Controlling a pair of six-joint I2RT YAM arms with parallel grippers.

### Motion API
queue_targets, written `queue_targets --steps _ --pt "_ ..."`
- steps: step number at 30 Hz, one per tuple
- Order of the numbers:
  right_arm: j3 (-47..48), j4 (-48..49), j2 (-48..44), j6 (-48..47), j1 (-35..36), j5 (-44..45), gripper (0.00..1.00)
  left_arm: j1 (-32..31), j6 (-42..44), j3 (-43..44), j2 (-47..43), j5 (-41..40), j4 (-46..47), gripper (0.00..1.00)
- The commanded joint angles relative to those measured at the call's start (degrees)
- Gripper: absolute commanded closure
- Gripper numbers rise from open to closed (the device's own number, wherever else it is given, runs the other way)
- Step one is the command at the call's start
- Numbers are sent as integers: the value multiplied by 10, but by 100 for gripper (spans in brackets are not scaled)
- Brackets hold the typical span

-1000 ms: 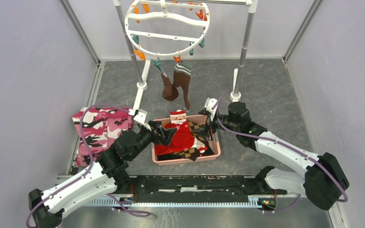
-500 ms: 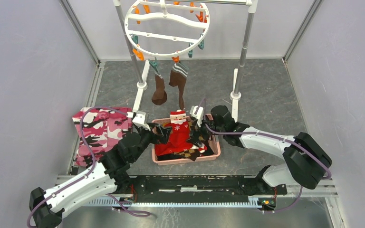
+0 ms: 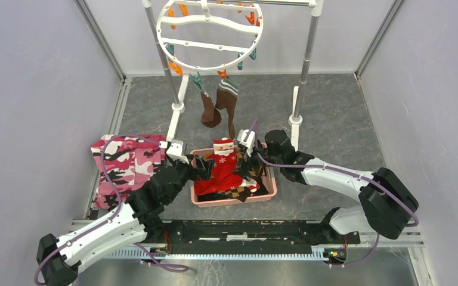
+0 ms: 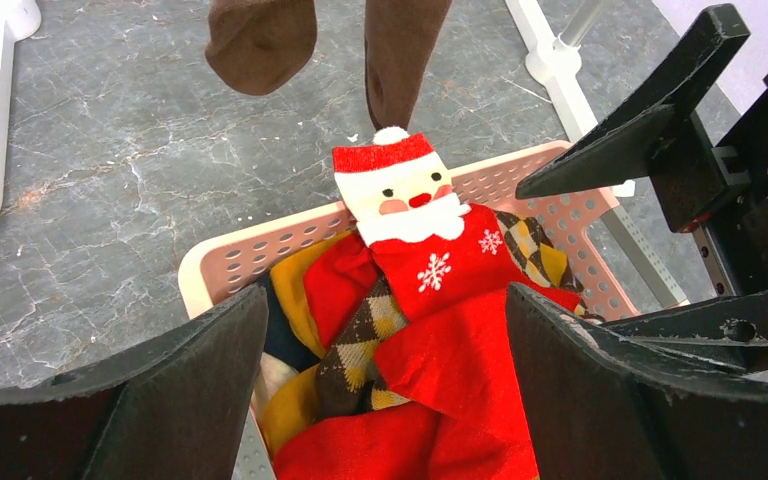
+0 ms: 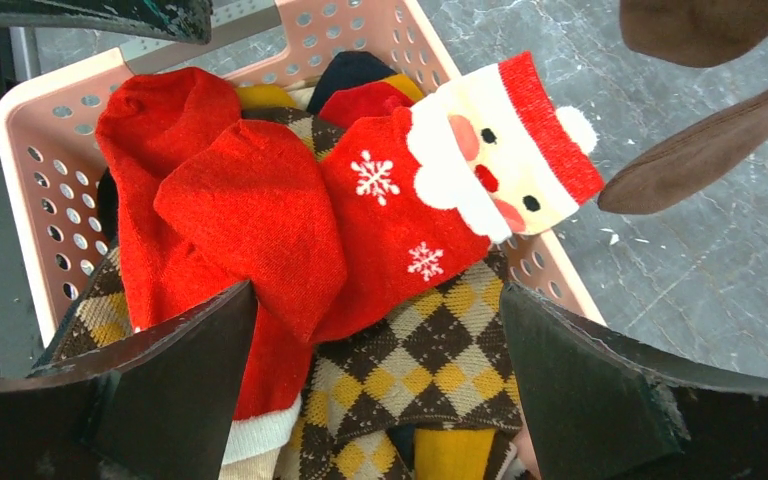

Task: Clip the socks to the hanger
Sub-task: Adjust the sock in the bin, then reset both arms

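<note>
Two dark brown socks (image 3: 219, 108) hang from clips at the front rim of the white ring hanger (image 3: 210, 21); one has a striped cuff. Their toes show in the left wrist view (image 4: 260, 35) and the right wrist view (image 5: 705, 150). My left gripper (image 3: 200, 165) (image 4: 385, 295) is open and empty over the left side of the pink basket (image 3: 232, 201). My right gripper (image 3: 248, 168) (image 5: 375, 292) is open and empty over the basket's right side. Both hang over the red Santa sock (image 3: 222, 165) and hold nothing.
The basket (image 4: 250, 255) (image 5: 30, 120) holds the Santa sock (image 4: 410, 190) (image 5: 500, 140), argyle socks (image 5: 430, 370) and yellow fabric. A pink camouflage cloth (image 3: 125, 162) lies left of it. The rack's poles (image 3: 168, 71) (image 3: 308, 53) stand behind, with walls on both sides.
My right gripper has moved down and slightly left over the basket's right side. The hanging socks swung slightly. My left gripper has also moved down a little.
</note>
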Motion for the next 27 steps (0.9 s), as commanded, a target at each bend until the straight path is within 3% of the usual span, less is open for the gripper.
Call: queue_targets --steps 1,8,14,18,21,27 --pt "26 -8 -27 -26 2 32 2 2 -19 2 3 -11 33 7" --pt "22 -15 -84 -22 -4 132 2 2 -11 22 -9 -15 22 7" --pt "14 -14 -146 41 -49 242 2 4 0 53 -40 -62 -5 4" --pt "-9 -14 -206 125 -87 386 2 35 3 62 -71 -89 -5 1" --pt "-29 -6 -255 159 -96 483 2 116 -4 76 -63 -34 6 1" --pt "-11 -17 -275 134 -96 516 2 349 -72 104 60 211 75 0"
